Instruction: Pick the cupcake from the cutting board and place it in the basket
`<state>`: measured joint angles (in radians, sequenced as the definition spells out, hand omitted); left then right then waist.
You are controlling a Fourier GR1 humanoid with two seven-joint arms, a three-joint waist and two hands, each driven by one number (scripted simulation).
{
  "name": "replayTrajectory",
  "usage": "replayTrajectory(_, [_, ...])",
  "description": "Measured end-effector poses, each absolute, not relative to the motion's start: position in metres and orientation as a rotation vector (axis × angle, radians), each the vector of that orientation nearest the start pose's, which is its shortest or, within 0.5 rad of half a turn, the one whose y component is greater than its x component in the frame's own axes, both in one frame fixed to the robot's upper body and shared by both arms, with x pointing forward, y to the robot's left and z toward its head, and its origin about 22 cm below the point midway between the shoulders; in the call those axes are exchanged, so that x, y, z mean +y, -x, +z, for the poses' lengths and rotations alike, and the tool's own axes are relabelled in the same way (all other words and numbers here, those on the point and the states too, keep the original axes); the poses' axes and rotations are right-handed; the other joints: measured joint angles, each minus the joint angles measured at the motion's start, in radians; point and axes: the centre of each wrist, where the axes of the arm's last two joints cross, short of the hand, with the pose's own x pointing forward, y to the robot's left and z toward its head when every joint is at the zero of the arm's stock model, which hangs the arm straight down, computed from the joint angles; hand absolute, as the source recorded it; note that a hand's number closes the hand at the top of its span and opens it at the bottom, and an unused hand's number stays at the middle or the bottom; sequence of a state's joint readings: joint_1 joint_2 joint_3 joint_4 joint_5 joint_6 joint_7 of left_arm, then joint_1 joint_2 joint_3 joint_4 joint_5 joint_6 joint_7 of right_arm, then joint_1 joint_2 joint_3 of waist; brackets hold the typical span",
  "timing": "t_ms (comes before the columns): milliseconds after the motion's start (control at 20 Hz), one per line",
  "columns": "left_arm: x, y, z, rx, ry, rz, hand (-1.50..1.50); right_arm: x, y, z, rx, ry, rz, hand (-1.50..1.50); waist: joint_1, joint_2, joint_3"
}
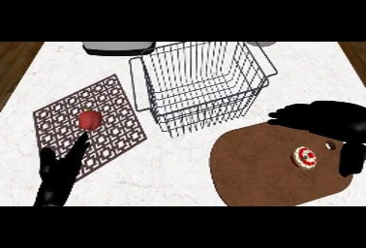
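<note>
The cupcake (306, 157), white with red topping, sits on the right part of the brown cutting board (257, 169). My right hand (336, 126) hovers over the board's far right edge, its fingers (293, 114) stretched left above the cupcake and its thumb (350, 160) hanging down just right of it; the hand is open and not closed on the cupcake. The wire basket (204, 85) stands behind the board, tilted slightly, with nothing in it. My left hand (61, 172) rests open at the lower left, fingers pointing up.
A red bell pepper (89, 119) lies on a brown patterned mat (89, 123) at the left, just beyond my left hand's fingertip. A grey appliance (118, 47) stands at the counter's back edge. Wooden floor shows past both sides of the white marble counter.
</note>
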<state>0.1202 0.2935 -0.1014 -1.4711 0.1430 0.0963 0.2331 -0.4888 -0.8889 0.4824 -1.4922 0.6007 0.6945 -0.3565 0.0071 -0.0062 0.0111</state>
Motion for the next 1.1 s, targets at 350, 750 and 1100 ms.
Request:
replayTrajectory(350, [0.297, -0.205, -0.033, -1.112, -0.16, -0.053, 0.0, -0.289, -0.316, 0.125, -1.072, 0.255, 2.028, -1.5, 0.0, -0.001, 0.001])
replayTrajectory(750, [0.294, -0.206, -0.035, -1.112, -0.163, -0.048, 0.0, -0.285, -0.313, 0.096, -0.959, 0.282, 2.092, -1.5, 0.0, -0.001, 0.001])
replayTrajectory(1100, [0.293, -0.208, -0.036, -1.116, -0.154, -0.051, 0.0, -0.281, -0.318, 0.075, -0.955, 0.276, 2.091, -1.5, 0.0, -0.002, 0.002])
